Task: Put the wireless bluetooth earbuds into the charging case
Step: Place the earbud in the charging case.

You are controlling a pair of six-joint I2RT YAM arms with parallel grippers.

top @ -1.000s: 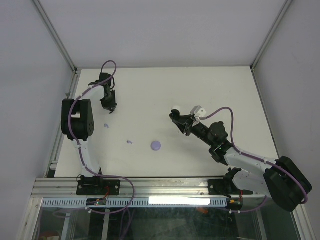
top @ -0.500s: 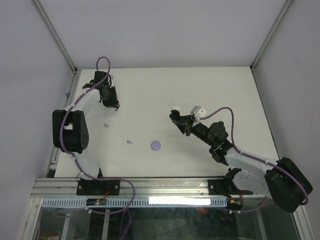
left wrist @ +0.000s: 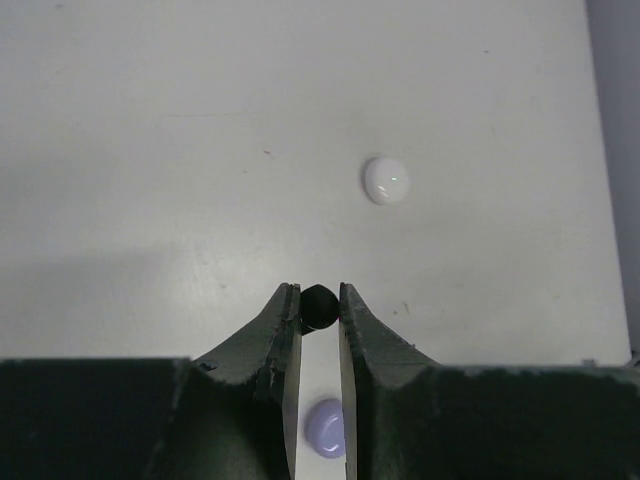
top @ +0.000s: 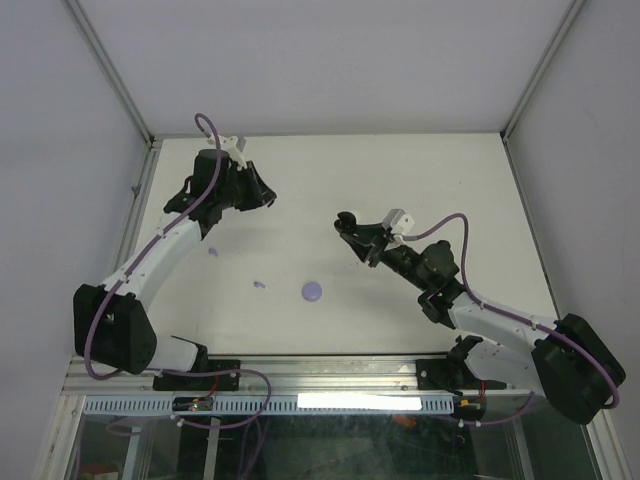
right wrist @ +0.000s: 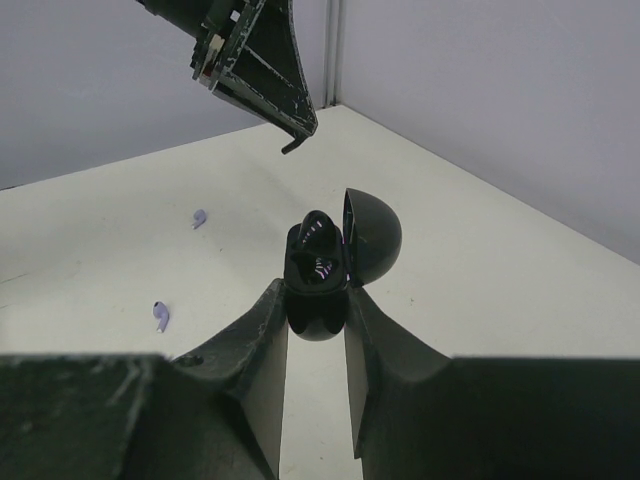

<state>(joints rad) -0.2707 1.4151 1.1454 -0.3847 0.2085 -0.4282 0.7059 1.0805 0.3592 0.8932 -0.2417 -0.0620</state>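
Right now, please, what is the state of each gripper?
Left gripper: closed on a black earbud.
Right gripper: closed on the black case, its lid open.

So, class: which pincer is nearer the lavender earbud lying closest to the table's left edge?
Left. The left pincer hangs just beyond and right of that lavender earbud; the right pincer is far off to its right.

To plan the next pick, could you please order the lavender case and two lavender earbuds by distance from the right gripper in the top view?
1. lavender case, centre.
2. middle lavender earbud, left of it.
3. leftmost lavender earbud, far left.
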